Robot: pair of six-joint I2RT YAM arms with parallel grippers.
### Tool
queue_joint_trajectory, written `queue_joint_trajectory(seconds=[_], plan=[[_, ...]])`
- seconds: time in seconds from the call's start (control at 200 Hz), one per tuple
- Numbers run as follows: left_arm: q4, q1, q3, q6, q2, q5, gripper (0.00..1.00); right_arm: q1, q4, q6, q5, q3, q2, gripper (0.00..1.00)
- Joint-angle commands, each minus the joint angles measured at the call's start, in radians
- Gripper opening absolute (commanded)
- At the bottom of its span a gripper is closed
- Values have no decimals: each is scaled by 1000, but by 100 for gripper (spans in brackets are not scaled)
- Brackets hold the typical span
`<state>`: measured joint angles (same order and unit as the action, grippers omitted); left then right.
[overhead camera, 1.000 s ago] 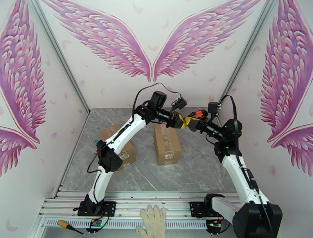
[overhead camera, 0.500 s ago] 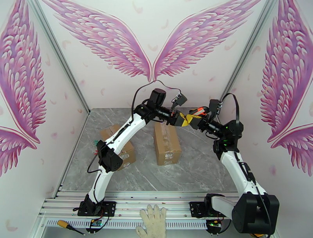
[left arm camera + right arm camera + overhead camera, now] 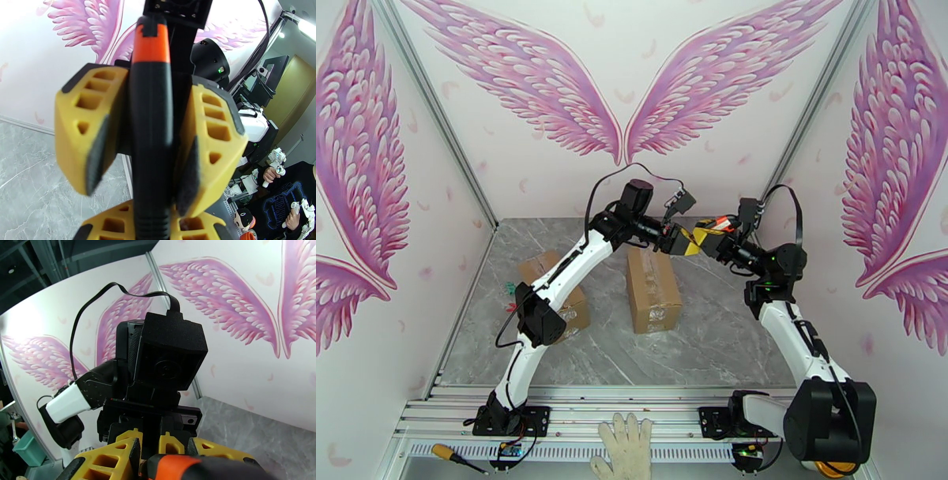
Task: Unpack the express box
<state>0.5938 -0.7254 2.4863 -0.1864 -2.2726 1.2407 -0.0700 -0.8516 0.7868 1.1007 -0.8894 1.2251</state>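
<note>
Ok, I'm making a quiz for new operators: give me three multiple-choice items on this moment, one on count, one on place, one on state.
1. How many cardboard boxes stand on the table? A two; B one; C four.
2. Where is the black-and-orange tool? A on the table; B held up in the air; C inside a box.
3. The left gripper is: A wide open; B resting on a box; C shut on the tool.
Answers: A, two show from above; B, it hangs clear of the table; C, its fingers clamp the tool.
</note>
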Motion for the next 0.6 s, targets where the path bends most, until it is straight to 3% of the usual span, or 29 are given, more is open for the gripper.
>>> queue_joint_trajectory(seconds=[0.0,0.08,0.135,0.18,0.25,0.295,0.375,0.46,0.595], plan=[[-3,-24,38,-8,-21,28,0,35,-21,22,39,-38,9,22],[9,-19,39,-4,-22,15,0,38,-1,4,32,-33,10,0],[27,-14,43,8,-22,4,8,38,7,-6,16,-26,4,0],[44,-7,48,22,-19,-8,25,38,8,-15,-1,-17,0,0],[76,6,47,54,-8,-35,37,38,18,-43,-36,1,-16,0],[104,15,45,82,5,-74,59,38,38,-72,-65,10,-28,0],[159,33,28,154,34,-174,75,38,108,-145,-128,21,-50,0],[158,55,-54,198,99,-309,83,39,135,-203,-214,47,-73,0],[-29,97,-310,136,246,-549,90,39,209,-277,-358,64,-85,0]])
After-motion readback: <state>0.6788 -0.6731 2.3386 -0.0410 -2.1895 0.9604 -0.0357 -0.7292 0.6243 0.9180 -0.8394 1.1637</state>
